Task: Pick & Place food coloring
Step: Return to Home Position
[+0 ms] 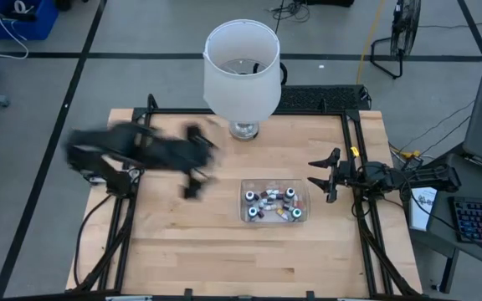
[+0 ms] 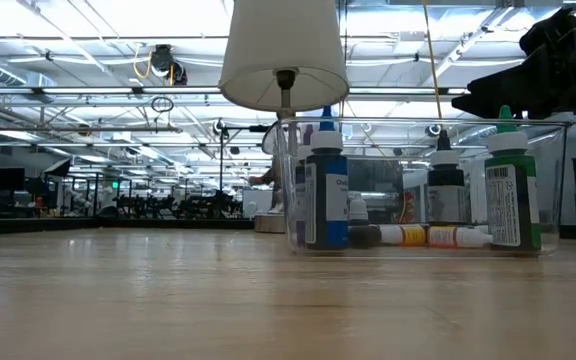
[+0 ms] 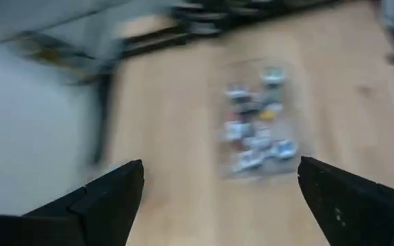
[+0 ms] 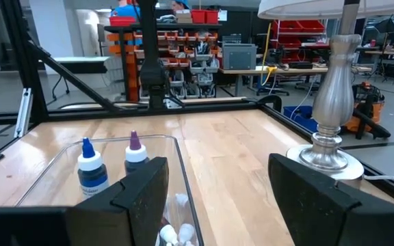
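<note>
Left gripper (image 3: 221, 167) raised, fingers apart, left of tub (image 1: 243, 201) holding food coloring (image 1: 274, 203); right gripper (image 1: 311, 170) level, fingers apart, just beside the tub.

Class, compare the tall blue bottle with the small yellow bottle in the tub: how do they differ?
The blue bottle stands upright; the yellow bottle lies on its side. The blue bottle is tall, nearing the rim of the tub; the yellow bottle is far smaller. The blue bottle looks dark blue; the yellow bottle is pale yellow. Both sit inside the tub.
</note>
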